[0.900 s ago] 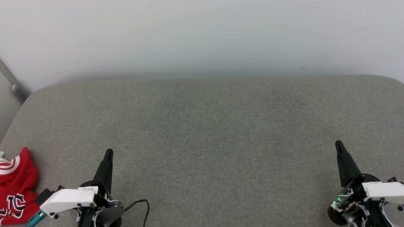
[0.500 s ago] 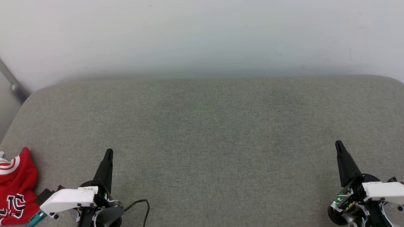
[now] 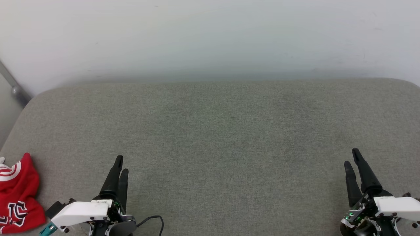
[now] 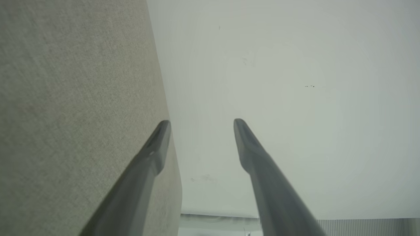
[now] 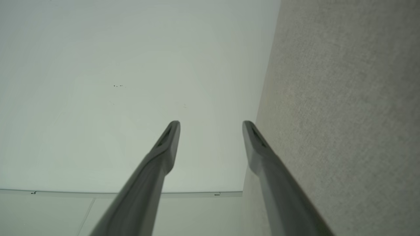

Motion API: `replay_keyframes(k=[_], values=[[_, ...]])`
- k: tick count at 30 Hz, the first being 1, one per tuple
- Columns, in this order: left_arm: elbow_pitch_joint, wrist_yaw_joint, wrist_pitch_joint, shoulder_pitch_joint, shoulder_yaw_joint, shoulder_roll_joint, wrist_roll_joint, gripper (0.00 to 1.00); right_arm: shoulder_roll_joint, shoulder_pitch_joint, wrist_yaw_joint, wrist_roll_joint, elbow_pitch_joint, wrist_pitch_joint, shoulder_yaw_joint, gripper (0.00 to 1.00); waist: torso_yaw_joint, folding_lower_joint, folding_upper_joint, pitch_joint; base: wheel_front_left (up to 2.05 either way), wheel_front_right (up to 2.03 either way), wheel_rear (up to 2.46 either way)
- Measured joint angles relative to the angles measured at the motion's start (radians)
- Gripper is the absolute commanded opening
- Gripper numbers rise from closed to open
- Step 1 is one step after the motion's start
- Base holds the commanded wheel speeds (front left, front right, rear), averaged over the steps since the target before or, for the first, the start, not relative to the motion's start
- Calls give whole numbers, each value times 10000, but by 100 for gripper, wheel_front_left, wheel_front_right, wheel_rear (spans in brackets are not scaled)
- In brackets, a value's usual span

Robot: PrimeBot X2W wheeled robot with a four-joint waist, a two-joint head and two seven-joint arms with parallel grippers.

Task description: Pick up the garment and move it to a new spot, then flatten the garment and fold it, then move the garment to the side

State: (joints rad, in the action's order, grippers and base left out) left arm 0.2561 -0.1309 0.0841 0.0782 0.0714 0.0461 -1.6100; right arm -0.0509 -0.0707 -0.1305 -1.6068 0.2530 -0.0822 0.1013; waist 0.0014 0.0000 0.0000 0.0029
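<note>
The garment (image 3: 18,193) is a crumpled red jersey with white trim and black lettering, lying at the far lower left of the grey cushioned surface (image 3: 216,131) in the head view, partly cut off by the frame edge. My left gripper (image 3: 120,164) stands to its right, apart from it, fingers pointing away from me. My right gripper (image 3: 351,158) is at the lower right. Both wrist views show the jaws spread with nothing between them: left gripper (image 4: 201,122), right gripper (image 5: 211,123).
A white wall (image 3: 210,36) rises behind the cushion. A grey metal bar (image 3: 13,87) slants at the left edge. A black cable (image 3: 154,219) loops beside my left wrist. The cushion's rounded edge runs along the back.
Both grippers have opened: in the head view each gripper now shows two fingers side by side instead of one. The left gripper has shifted slightly right. The garment has not moved.
</note>
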Motion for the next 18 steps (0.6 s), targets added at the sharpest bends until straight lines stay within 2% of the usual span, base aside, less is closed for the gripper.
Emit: replay_keyframes(k=[9,18], values=[[-88,2,-399,3,-539,52,884,100,0,153,0,853,-196,393,-142,100,46,1,0,-13,0,0,0],[-573,2,-792,-2,-610,27,2610,100,-31,239,0,3375,-508,777,-151,100,92,2,0,-34,0,0,0]])
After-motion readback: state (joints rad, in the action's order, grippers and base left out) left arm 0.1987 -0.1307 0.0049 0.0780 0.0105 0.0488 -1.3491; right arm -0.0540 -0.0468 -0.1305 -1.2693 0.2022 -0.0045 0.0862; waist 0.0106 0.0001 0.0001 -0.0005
